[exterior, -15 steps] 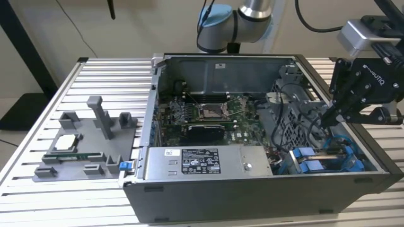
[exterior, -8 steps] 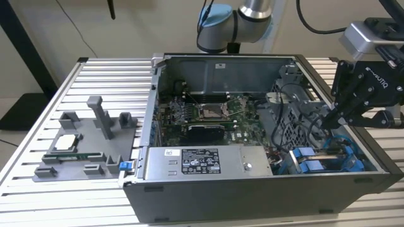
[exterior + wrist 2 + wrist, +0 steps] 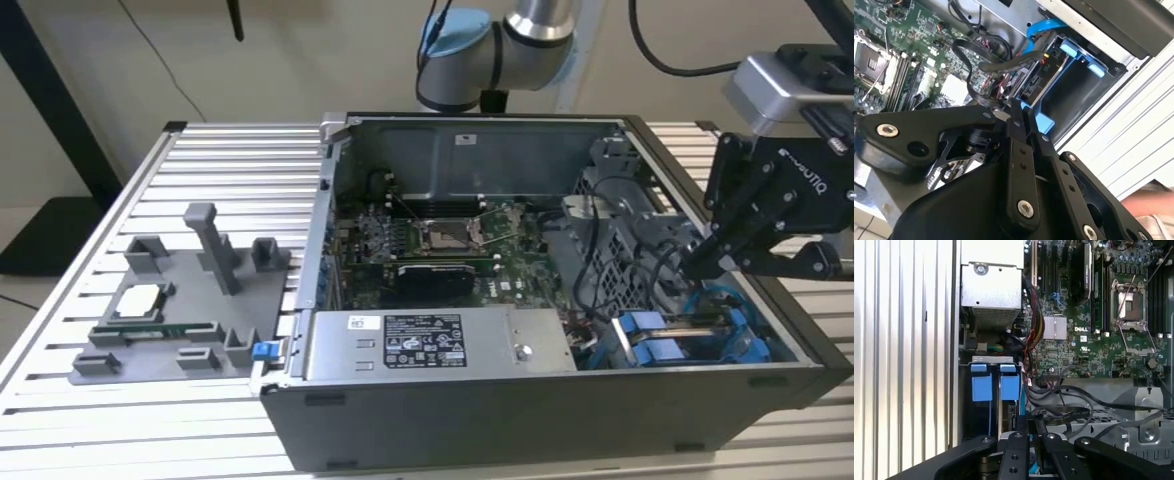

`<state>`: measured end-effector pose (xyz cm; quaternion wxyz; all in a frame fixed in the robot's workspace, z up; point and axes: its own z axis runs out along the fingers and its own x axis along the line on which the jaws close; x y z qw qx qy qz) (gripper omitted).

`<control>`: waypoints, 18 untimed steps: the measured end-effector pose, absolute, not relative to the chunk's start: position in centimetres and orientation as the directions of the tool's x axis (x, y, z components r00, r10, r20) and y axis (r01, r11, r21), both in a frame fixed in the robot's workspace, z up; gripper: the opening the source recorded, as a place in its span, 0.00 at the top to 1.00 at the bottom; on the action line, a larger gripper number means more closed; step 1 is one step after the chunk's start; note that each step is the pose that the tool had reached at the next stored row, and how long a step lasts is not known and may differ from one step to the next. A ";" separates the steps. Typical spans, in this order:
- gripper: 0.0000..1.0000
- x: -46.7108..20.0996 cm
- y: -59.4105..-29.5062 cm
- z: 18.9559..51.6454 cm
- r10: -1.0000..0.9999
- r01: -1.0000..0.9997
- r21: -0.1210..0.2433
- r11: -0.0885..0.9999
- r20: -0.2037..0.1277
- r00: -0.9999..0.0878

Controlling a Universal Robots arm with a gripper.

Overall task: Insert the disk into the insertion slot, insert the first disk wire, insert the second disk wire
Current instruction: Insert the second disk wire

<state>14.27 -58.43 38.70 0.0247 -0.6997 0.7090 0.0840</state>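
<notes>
My end effector [image 3: 1020, 107] hangs just above the open computer case [image 3: 534, 420], at the corner where the slot [image 3: 1079, 90] is, because that is where the disk work has to be done. Its two thin fingers [image 3: 1015, 145] are pressed close together with hardly any gap. I cannot tell if a wire end is pinched between the tips. The tips point at the near end of the disk [image 3: 1033, 86], and I think they are so close because the wires must plug in there. A flat black wire [image 3: 968, 65] loops over from the green board [image 3: 919, 65] and ends just beside my tips. The disk looks to be sitting in the slot already. Most of it is hidden, so I see just its dark end and a bit of its bright blue frame [image 3: 1040, 122]. The slot is a grey metal box with two blue tabs [image 3: 981, 385] side by side. The big grey power box [image 3: 427, 345] lies beside the slot, toward the exterior view's left. The case stands on a bench [image 3: 200, 440] of silver slats, and a grey holder [image 3: 174, 300] with small parts sits well apart from it.
</notes>
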 end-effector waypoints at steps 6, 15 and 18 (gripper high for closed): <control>1.00 13.9 -58.5 38.5 -0.988 -0.997 0.076 0.007 -0.152 -0.018; 1.00 12.5 -58.5 37.9 -0.989 -1.000 0.013 0.008 -0.149 -0.009; 1.00 12.2 -58.5 37.6 -0.989 -1.000 -0.014 0.009 -0.149 -0.007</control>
